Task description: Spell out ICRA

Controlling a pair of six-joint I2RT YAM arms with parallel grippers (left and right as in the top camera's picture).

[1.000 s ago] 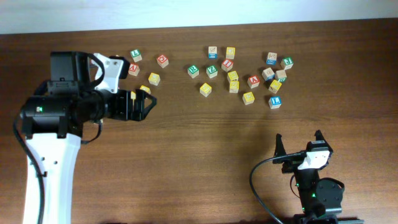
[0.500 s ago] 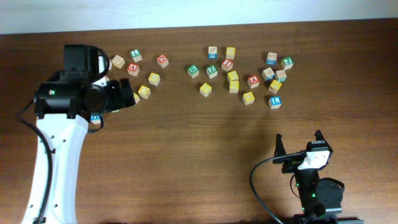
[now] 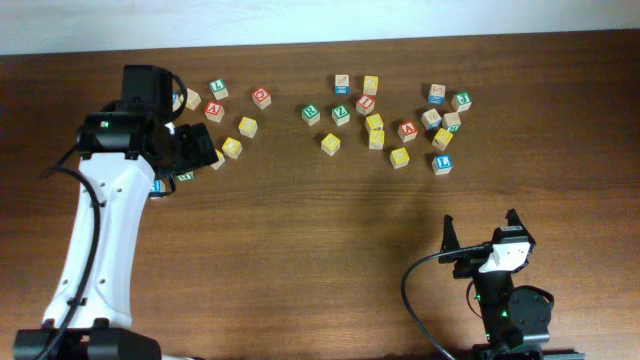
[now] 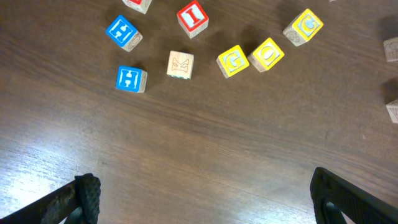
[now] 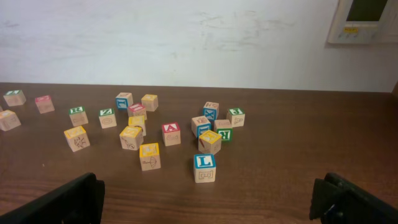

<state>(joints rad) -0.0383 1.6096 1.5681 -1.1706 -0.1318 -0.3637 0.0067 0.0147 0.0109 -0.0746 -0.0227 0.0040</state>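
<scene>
Left gripper is wide open with nothing between the fingers, only bare table below. Overhead puts it at the edge of the left-hand group of cubes, touching none that I can see. Right gripper is also fully spread and empty. It sits low at the near right of the table, well apart from every cube.

Legible letters:
- **Left wrist view:** red I cube, blue H cube, pale K cube, yellow G cube, yellow O cube. The far yellow cube reads C or G, can't tell which.
- **Right wrist view:** red A cube, blue L cube, green R cube with its letter upside down.

Positions relative to the grippers:
- The I cube is ahead of the left fingers, near the middle of the gap. It lies just beyond the K cube and beside it, but apart from it.
- The A cube is ahead of the right gripper, left of centre, in the middle of the right-hand group, also seen from above.
- The R cube is near the A cube on its right, tucked behind a yellow-topped cube.
</scene>
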